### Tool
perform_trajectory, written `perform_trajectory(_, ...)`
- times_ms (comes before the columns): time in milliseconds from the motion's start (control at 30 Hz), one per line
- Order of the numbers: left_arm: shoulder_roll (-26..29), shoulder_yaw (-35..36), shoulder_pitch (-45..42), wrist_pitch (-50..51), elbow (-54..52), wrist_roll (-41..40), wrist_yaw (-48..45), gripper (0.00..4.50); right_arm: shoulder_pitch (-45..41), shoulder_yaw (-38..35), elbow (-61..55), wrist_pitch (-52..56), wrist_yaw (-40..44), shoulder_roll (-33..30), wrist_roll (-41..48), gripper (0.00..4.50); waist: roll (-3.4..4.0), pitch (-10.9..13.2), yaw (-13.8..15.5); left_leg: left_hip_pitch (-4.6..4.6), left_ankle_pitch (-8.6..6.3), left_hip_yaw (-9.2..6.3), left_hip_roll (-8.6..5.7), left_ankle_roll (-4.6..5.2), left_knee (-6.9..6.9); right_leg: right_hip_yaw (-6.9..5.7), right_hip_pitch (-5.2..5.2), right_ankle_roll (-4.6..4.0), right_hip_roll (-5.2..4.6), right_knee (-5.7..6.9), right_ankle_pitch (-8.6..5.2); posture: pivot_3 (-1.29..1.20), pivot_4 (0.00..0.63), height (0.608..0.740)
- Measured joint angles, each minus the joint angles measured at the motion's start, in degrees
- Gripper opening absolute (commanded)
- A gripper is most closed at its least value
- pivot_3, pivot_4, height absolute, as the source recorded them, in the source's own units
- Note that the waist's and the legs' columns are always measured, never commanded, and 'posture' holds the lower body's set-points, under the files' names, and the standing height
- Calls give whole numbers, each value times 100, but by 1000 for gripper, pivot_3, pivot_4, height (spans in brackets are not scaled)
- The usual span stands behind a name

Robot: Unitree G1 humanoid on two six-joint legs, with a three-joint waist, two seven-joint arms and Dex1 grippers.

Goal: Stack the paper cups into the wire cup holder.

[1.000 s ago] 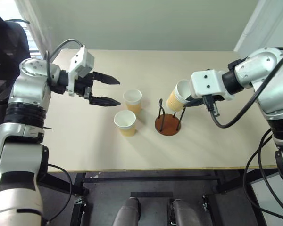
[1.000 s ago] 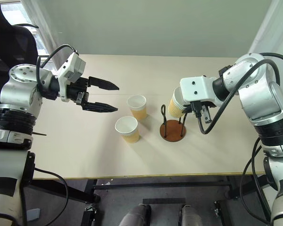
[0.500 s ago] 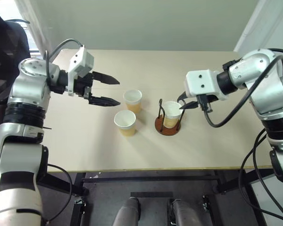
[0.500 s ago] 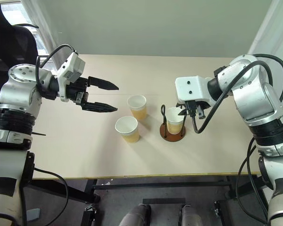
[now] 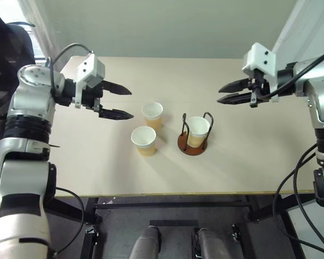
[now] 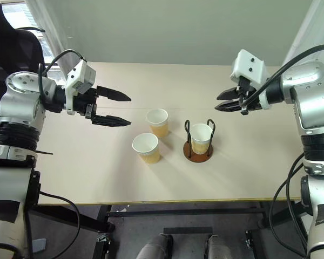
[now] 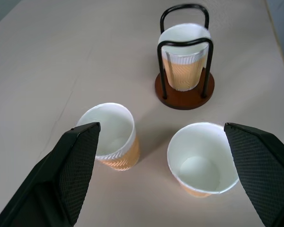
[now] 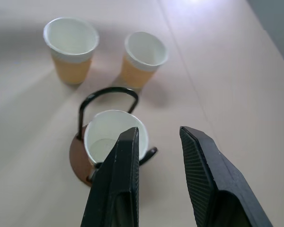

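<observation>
Cup (image 5: 197, 131) sits upright in the wire cup holder (image 5: 193, 144) mid-surface (image 5: 248, 162); two more paper cups (image 5: 152, 114) (image 5: 143, 140) stand just beside it. Left hand (image 5: 123, 101) spread wide, right hand (image 5: 224, 93) partly spread, both holding nothing.

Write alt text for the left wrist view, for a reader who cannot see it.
Between the left gripper's two wide-open black fingers, two upright paper cups stand free on a beige table. Beyond them, a third cup sits upright in the wire cup holder, between its two black wire loops on the round reddish-brown base.
</observation>
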Motion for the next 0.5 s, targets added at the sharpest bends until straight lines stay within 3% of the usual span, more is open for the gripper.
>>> perform_trajectory(133, -97, -290, -258, -1209, 542, 794, 123, 4500, 259, -419, 195, -88, -398, 104, 270, 1274, 0, 0, 4, -2, 1, 1, -1, 2, 0, 1, 0, 1, 1, -1, 1, 0, 150, 740)
perform_trajectory(500, -753, -441, -1211, -2520, 1792, 1795, 638, 4500, 876, -550, -276, 417, -190, -217, 1012, 1274, -1, 1, 17, -28, -7, 3, -7, 12, 15, 2, -2, 17, -2, -18, -1, 0, 150, 740)
